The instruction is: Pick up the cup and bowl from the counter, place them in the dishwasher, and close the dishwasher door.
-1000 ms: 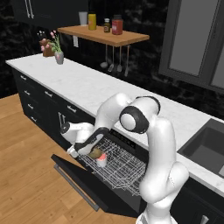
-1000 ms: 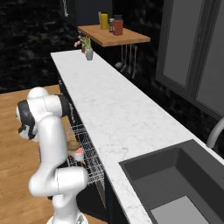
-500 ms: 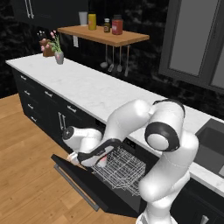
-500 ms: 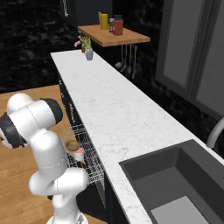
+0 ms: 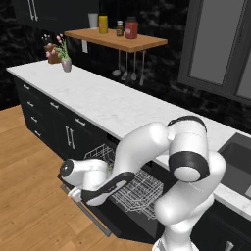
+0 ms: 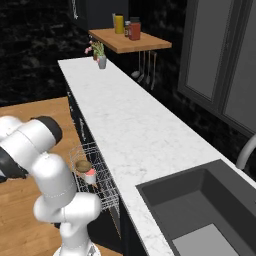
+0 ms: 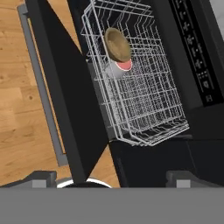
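Note:
The dishwasher (image 7: 175, 109) stands open with its white wire rack (image 7: 144, 100) pulled out. In the rack lies the tan bowl (image 7: 117, 43), sitting upright, touching the white cup (image 7: 120, 68) with its red inside. Both also show in the right base view, bowl (image 6: 82, 166) beside cup (image 6: 90, 176). The dishwasher door (image 7: 61, 78) hangs down, its long grey handle (image 7: 39, 87) along the outer edge. My gripper (image 7: 111, 179) is open and empty, its fingertips (image 7: 41, 178) off toward the door's far end. In the left base view the gripper (image 5: 73, 194) sits low at the door's (image 5: 115, 223) outer edge. The marble counter (image 5: 98, 100) runs above.
A wooden shelf (image 5: 115, 39) with jars hangs over the counter, utensils below it. A flower vase (image 5: 65, 62) stands at the counter's far end. A sink (image 6: 200, 210) is sunk in at the right. Wood floor (image 5: 34, 206) spreads in front of the black cabinets (image 5: 49, 117).
My arm has swung down and left, from over the rack to the outer edge of the open door. Cup and bowl stay in the rack.

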Tool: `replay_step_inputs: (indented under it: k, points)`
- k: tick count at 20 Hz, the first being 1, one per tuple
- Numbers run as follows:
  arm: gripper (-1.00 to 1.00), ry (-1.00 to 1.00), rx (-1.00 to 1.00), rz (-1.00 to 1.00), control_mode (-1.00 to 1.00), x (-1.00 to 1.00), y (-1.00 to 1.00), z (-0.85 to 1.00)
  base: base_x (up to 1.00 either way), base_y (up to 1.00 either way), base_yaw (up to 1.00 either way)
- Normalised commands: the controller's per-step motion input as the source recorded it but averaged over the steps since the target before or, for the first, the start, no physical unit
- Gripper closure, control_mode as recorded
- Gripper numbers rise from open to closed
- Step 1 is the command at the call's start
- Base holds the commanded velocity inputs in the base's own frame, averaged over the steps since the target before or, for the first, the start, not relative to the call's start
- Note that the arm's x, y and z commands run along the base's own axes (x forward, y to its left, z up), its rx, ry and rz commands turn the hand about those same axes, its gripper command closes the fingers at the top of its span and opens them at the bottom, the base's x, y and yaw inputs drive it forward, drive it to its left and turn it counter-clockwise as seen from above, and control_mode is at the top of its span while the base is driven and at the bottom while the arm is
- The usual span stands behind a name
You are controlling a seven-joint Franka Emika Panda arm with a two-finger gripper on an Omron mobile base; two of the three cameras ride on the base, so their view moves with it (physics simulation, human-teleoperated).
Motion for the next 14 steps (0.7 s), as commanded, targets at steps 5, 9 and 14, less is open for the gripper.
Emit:
replay_step_inputs:
  k: [5, 9, 14]
  points:
    - [-1.00, 0.02, -0.15, -0.02, -1.00, -0.03, 0.52, -0.14, 0.00, 0.00, 0.00]
    - [-1.00, 0.00, -0.17, -0.01, -1.00, 0.00, 0.53, -0.51, 0.00, 0.00, 0.00]
    - [-1.00, 0.00, -0.13, 0.00, -1.00, 0.00, 0.47, -0.28, 0.00, 0.00, 0.00]
